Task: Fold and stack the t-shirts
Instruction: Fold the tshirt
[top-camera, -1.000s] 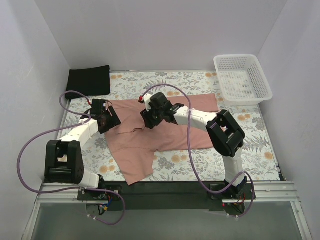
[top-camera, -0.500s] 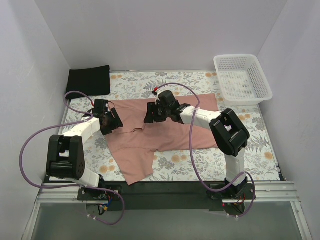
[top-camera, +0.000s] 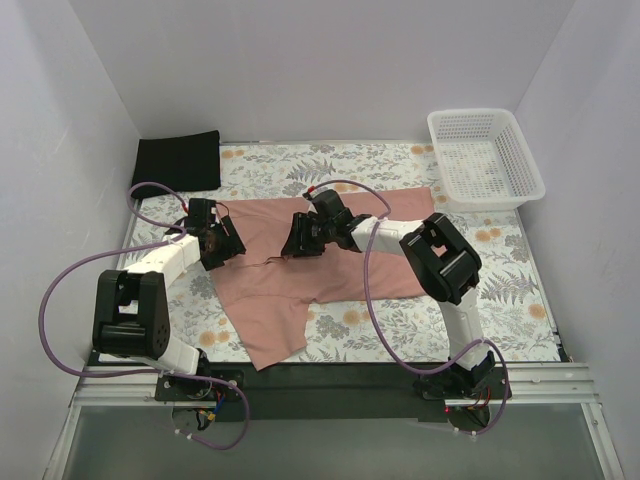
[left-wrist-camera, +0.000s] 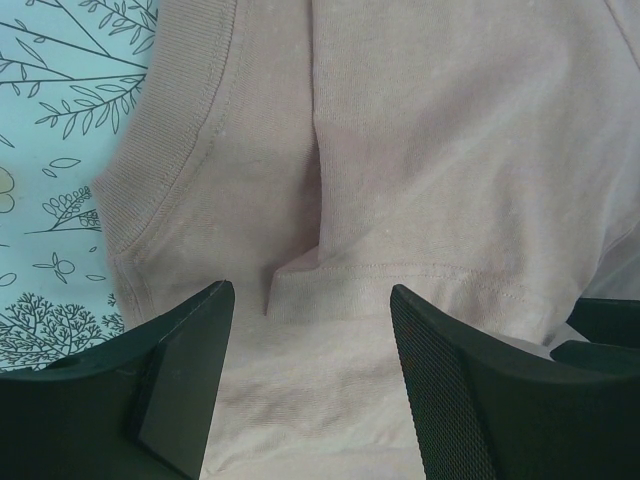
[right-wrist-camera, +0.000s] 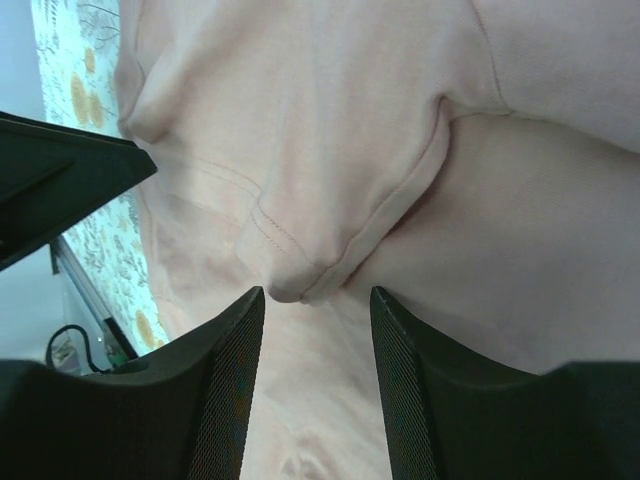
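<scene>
The dusty pink t-shirt (top-camera: 330, 260) lies spread on the floral table cloth, partly folded, one part hanging toward the near edge. My left gripper (top-camera: 222, 243) is open, low over the shirt's left edge; its jaws straddle a folded hem (left-wrist-camera: 310, 285). My right gripper (top-camera: 300, 240) is open over the shirt's upper middle, its jaws on either side of a bunched fold of pink cloth (right-wrist-camera: 300, 270). Neither holds cloth. The black t-shirt (top-camera: 178, 158) lies folded at the far left corner.
A white lattice basket (top-camera: 485, 158) stands at the far right corner. The floral table cloth (top-camera: 500, 290) shows bare around the shirt. Grey walls close in the left, back and right sides. Purple cables loop from both arms.
My right gripper has moved left and lower onto the shirt's middle. My left gripper has barely moved. The shirt lies much as before.
</scene>
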